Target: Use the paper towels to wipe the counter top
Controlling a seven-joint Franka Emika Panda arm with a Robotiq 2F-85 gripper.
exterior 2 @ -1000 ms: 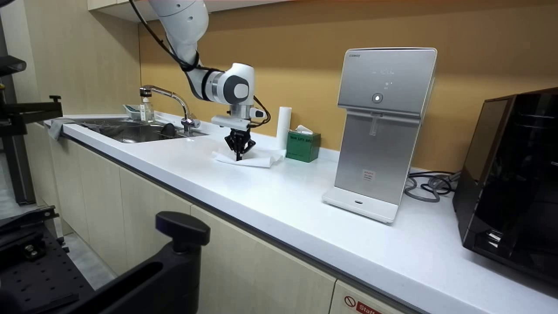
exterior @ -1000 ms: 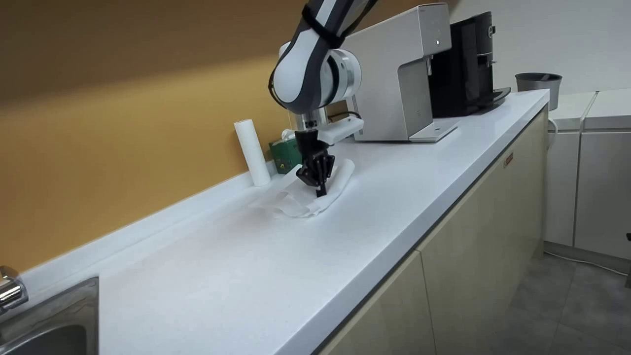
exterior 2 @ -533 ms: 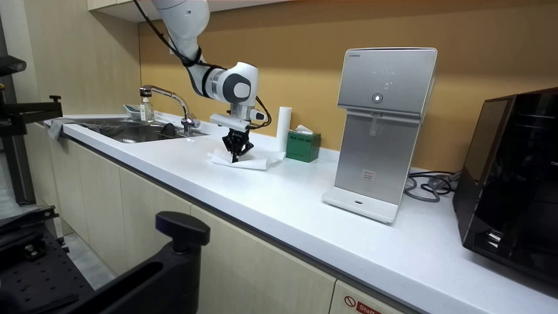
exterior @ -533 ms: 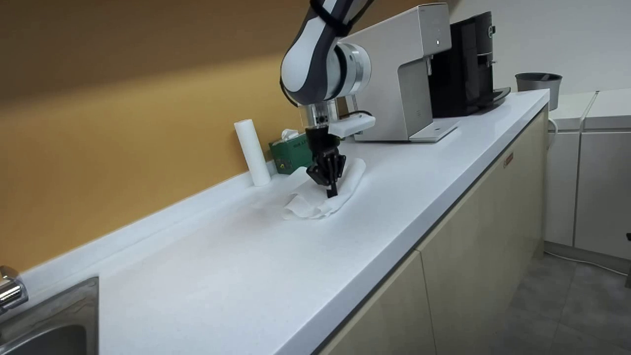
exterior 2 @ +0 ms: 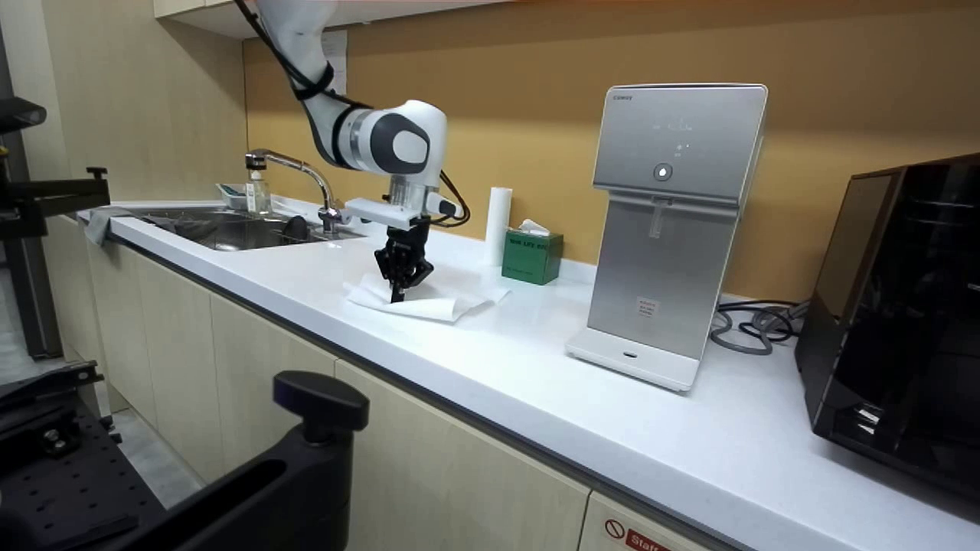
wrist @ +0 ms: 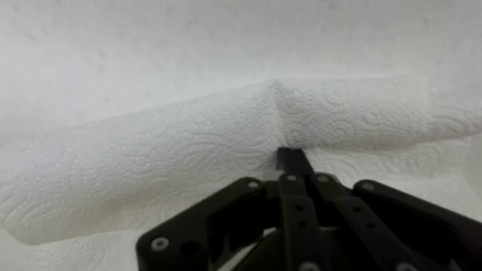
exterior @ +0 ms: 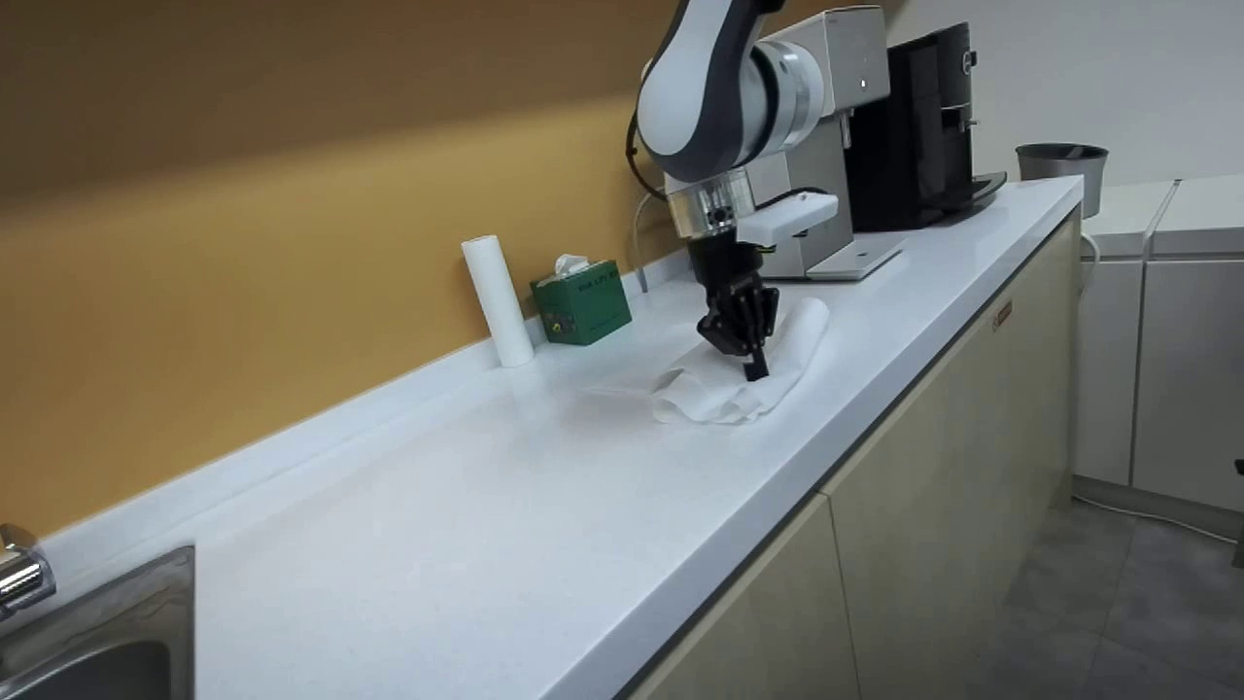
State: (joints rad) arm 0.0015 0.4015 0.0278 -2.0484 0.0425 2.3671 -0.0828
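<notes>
Since it's all white on white, the towel [wrist: 169,162] is kinda blending into the counter [exterior: 466,544], and some of its edges are proving hard to make out in both exterior views. It's lying rumpled on there, closer to the front edge than where the roll [exterior: 499,301] and the box [exterior: 585,306] are standing. The gripper [wrist: 290,153] is pointing down at it, fingers [wrist: 293,192] sitting snug together and pinching a fold; in the wrist view a crease is running up from the tips. How much paper is sitting between them I can't tell, as the fingers are covering that bit. The arm [exterior: 685,107] is running out of the top in both exterior views, and in an exterior view it's blocking part of the dispenser [exterior: 855,58]. The sink [exterior: 180,603] is getting cropped at a corner there, while in an exterior view a black machine [exterior 2: 903,329] is running off the right side and a red label [exterior 2: 645,541] is breaking off after "Staff".
</notes>
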